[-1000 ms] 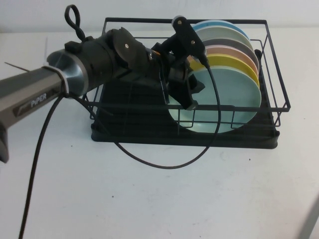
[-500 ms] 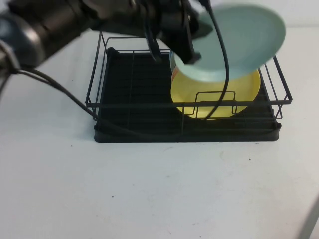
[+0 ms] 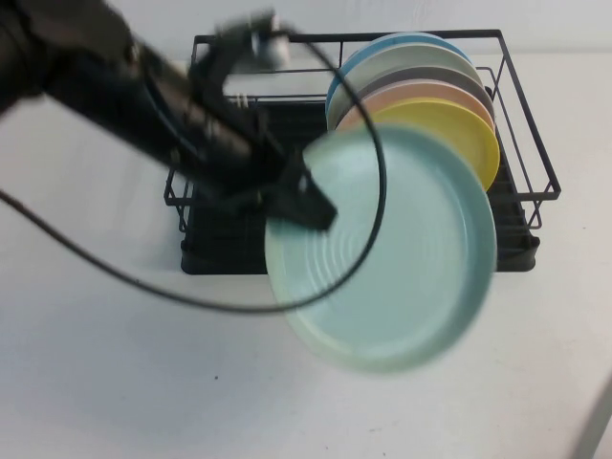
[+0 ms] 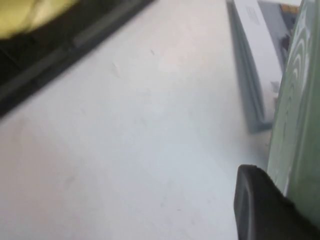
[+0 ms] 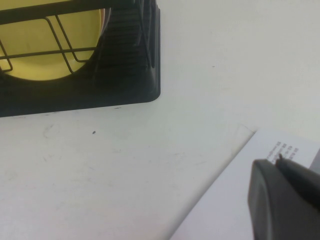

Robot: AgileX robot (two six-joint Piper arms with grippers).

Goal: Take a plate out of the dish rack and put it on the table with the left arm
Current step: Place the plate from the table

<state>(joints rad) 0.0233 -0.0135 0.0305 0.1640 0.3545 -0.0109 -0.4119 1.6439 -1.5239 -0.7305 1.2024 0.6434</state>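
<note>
My left gripper (image 3: 311, 203) is shut on the left rim of the pale mint-green plate (image 3: 392, 253) and holds it tilted in the air, over the table (image 3: 143, 382) in front of the dish rack (image 3: 521, 206). In the left wrist view one black finger (image 4: 260, 210) lies against the plate (image 4: 300, 100), above the white tabletop (image 4: 150, 125). My right gripper (image 5: 274, 167) is shut and empty, low over the table to the right of the rack.
The rack still holds a row of upright plates at its right end, with a yellow plate (image 3: 459, 129) at the front and a blue one (image 3: 411, 43) at the back. The left arm's black cable (image 3: 143, 287) loops over the table. A white sheet (image 5: 235, 200) lies under the right gripper.
The left gripper lifted the mint-green plate up out of the rack, then carried it forward and down in front of the rack. The right arm has not visibly moved.
</note>
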